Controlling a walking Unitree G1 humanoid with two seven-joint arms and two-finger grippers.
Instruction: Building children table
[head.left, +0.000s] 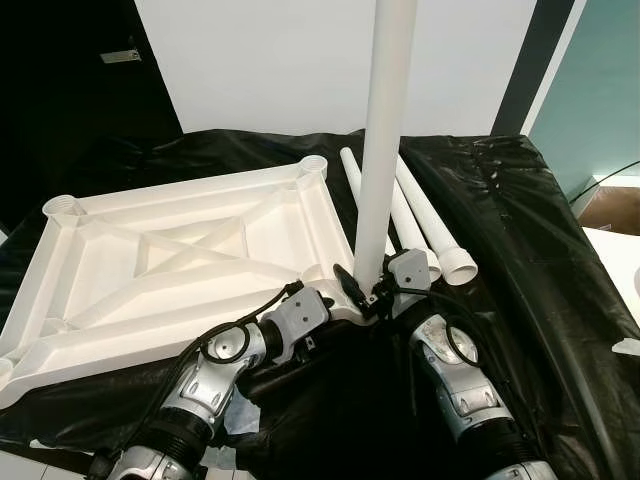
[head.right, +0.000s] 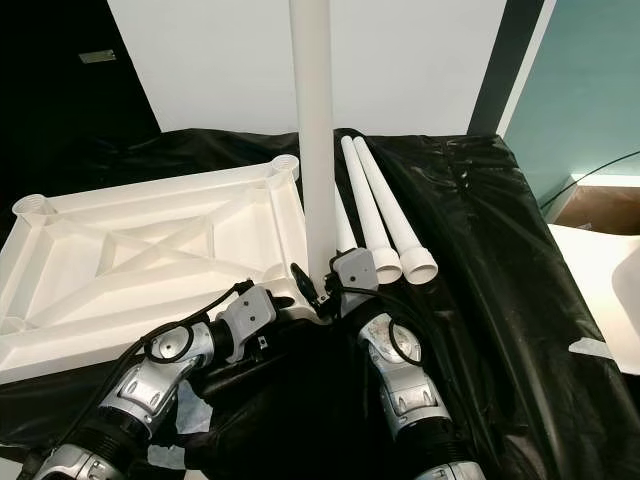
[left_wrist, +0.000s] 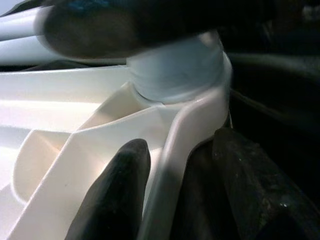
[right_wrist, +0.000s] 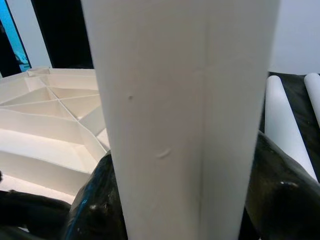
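The left tool (head.left: 345, 285) straddles the near corner rim of the upturned white tabletop (head.left: 170, 270), one finger (left_wrist: 117, 195) inside the rim and one outside. Just beside it, the right tool (head.left: 385, 290) clenches the base of a white table leg (head.left: 385, 130), which stands upright in that corner socket. Further back, three loose legs (head.right: 385, 215) lie on the black-covered bench (head.left: 510, 250).

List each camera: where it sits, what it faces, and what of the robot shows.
Left eye, right eye: head, looking down at upturned tabletop, upright leg, spare legs; both arms show.
Left wrist: along left gripper straddling the tabletop's rim at the corner socket.
Right wrist: along right gripper clamping the leg.
All share tabletop and leg.
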